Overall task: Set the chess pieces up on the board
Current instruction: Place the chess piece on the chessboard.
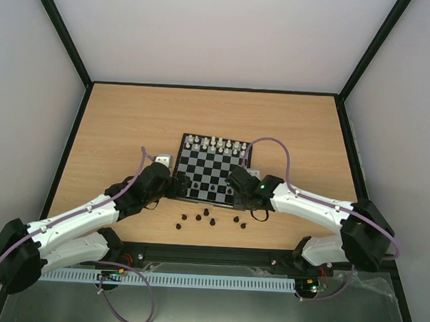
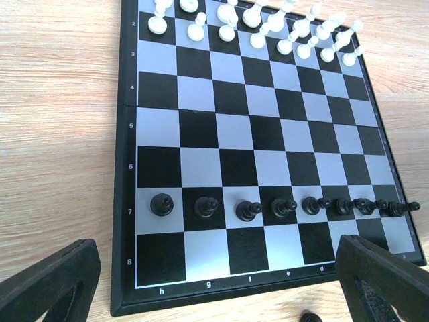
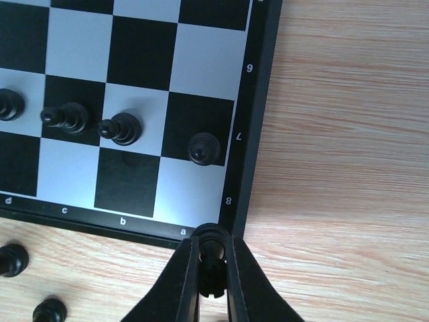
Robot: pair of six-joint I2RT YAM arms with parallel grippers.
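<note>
At the near edge of the chessboard (image 1: 213, 168), just off the corner lettered a, the right hand (image 3: 210, 241) is pinched tight on a small black piece (image 3: 211, 267). The piece's notched top shows between the two fingers. I cannot tell whether it rests on the worktop (image 1: 131, 122) or hangs just above it. It sits off the board, close against the dark border.

On the board, a row of eight black pawns (image 2: 248, 210) stands along the rank marked 7, one to a square from h across to a. The pawn on a7 is the one nearest the right hand. At the far end, the white pieces (image 2: 268, 27) fill two ranks.

The left hand (image 2: 216, 268) is at the board's near left corner with its fingers (image 2: 50, 285) spread wide. One finger sits at each side of the wrist view, and they are clamped on nothing. The near rank lies between them.

A scatter of loose black pieces (image 1: 206, 213) lies on the bare wood just in front of the board's near edge, between the two arms. I count seven, each standing apart from the others. Two of them show at the lower left of the right wrist view.

The wood beside the board's left edge is bare.
</note>
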